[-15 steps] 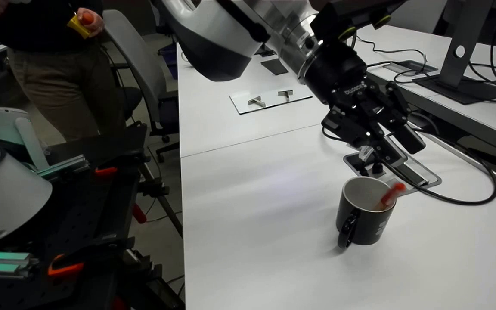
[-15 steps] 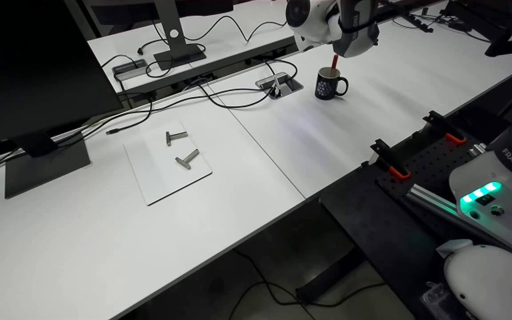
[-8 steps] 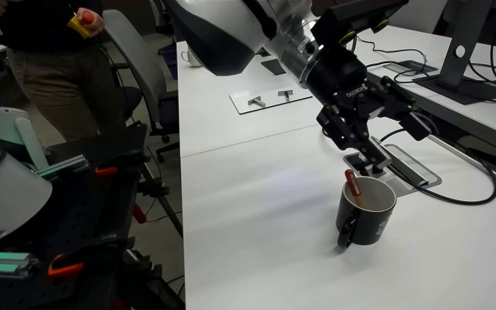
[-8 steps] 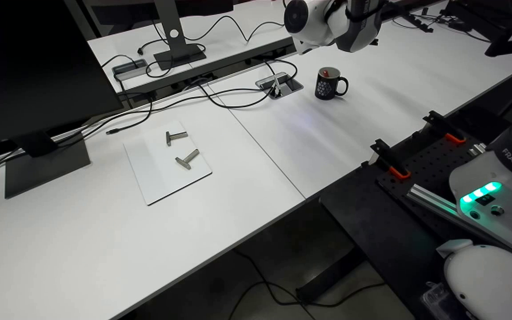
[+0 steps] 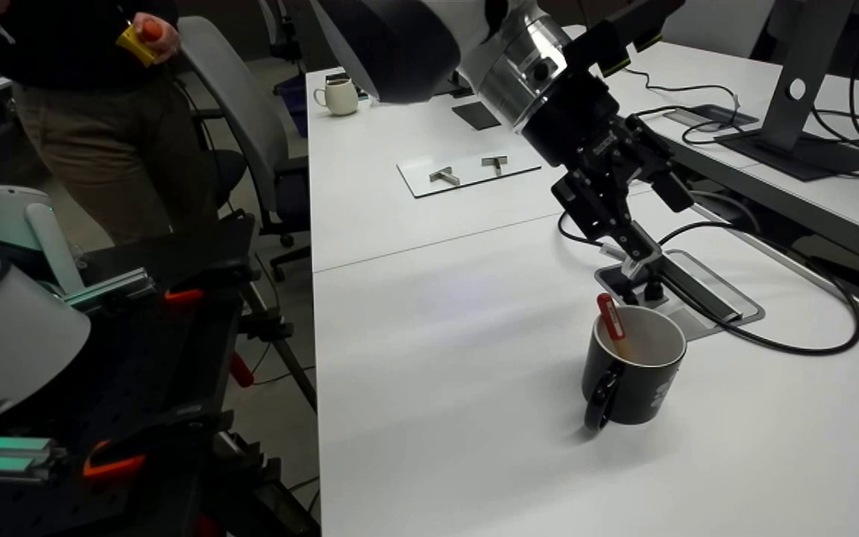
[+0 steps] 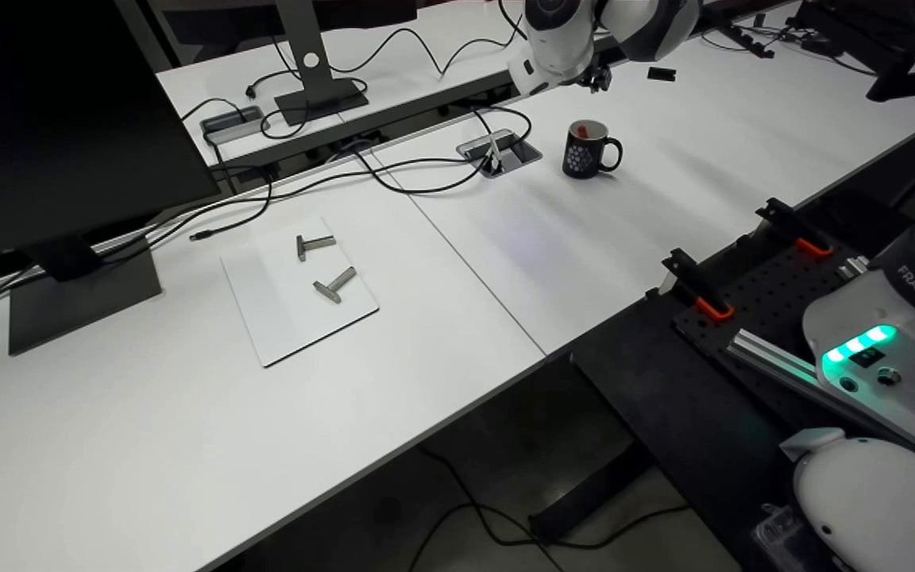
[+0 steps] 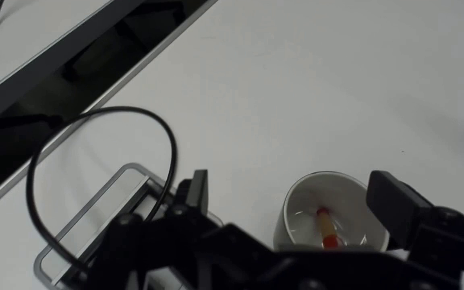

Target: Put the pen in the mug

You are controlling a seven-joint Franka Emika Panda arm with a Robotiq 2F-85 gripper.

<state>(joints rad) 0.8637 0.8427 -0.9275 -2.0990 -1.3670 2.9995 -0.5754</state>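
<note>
Robotiq gripper point(image 5: 661, 232), spread wide, has drawn back from the black mug point(image 5: 636, 391) within the last second; inside, the red pen point(image 5: 611, 318) has tipped across. The arm point(image 5: 400, 52) slants downward.

You're seeing soft shadows and violet glare on the table point(image 5: 429, 447); the wrist view is blurring the end effector point(image 7: 292, 195).

- office-like robot lab
- office signs: long white worktop point(image 6: 187, 445), large monitor point(image 6: 52, 119) on stand, grey wheeled chair point(image 5: 239, 112), cable hatch point(image 6: 517, 161) let into surface, black cable point(image 5: 806, 350)
- lab signs: robot base point(image 6: 914, 353) marked franka, lit green strip point(image 6: 859, 344), black perforated board point(image 6: 775, 286), metal rail point(image 6: 775, 359), clamp point(image 6: 696, 280) at worktop edge
</note>
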